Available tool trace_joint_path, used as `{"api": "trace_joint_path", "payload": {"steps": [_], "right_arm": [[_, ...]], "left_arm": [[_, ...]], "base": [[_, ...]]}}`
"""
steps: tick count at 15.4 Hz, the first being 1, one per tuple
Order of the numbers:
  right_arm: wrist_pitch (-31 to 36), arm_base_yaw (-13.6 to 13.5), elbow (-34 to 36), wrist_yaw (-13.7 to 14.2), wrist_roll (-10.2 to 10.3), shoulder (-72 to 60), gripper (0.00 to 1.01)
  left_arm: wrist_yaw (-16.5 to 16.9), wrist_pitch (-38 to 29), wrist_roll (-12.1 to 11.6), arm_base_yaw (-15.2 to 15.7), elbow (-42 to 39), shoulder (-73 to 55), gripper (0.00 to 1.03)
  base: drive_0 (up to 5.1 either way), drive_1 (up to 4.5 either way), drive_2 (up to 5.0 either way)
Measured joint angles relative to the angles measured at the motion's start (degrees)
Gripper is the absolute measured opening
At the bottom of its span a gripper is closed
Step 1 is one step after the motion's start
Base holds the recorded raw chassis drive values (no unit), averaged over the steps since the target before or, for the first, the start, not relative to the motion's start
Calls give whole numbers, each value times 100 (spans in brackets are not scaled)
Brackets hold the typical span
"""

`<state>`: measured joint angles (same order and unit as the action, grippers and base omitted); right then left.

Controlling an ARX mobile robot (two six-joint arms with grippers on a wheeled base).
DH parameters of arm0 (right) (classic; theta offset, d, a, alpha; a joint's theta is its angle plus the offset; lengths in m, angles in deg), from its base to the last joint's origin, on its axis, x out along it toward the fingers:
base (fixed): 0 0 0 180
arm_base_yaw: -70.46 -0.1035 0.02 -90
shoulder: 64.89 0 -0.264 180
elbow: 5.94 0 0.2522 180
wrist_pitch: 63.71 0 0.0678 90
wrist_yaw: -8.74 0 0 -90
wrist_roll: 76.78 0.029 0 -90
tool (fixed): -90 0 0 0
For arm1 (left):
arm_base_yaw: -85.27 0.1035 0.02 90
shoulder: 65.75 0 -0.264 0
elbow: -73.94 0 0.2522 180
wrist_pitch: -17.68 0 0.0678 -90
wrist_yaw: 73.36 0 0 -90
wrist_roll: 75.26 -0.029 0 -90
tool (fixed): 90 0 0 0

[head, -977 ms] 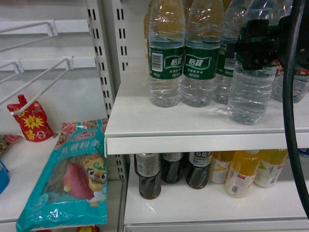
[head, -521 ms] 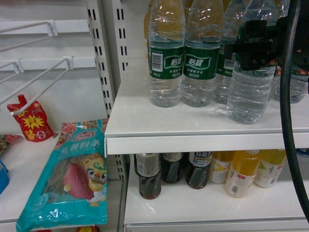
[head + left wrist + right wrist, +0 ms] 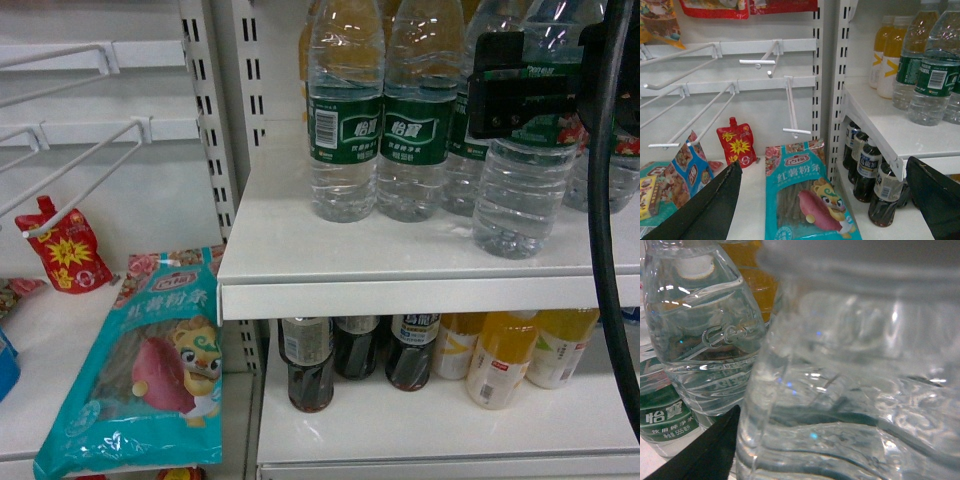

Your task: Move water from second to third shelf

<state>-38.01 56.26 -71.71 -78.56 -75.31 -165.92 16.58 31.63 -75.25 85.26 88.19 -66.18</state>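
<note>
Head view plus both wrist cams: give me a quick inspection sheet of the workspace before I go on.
Surface: white upper shelf, bare at its front left.
Job's things: the water at the shelf's front right, base on or just off the board; more green-label bottles behind.
Clutter: dark drink bottles and orange drink bottles on the shelf below; teal snack bag and red pouch in the left bay.
Grippers: right gripper around the water's label; left gripper open, low by the lower shelf.
Cables: black cable hanging across the right.
Surroundings: white hooks, slotted uprights.
</note>
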Motion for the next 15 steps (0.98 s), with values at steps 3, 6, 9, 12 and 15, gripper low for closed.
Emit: {"api": "trace_joint_path", "payload": {"steps": [3,6,9,12,15], "right_arm": [[-59,2,0,-13,4,28,98],[-341,-2,125,-103,2,297,98],[-494,-7,470,-188,66,859,98],[-566,-50,734,-103,68,1130,98],[-682,-107,1014,-9,166,1585,98]], "left_arm": [[0,0,0,0,0,0,98],[0,0,0,0,0,0,98],[0,0,0,0,0,0,98],[0,0,0,0,0,0,98],[2,0,0,0,0,0,98]], "base": [[0,0,0],[0,0,0],[0,0,0],[0,0,0],[0,0,0]]}}
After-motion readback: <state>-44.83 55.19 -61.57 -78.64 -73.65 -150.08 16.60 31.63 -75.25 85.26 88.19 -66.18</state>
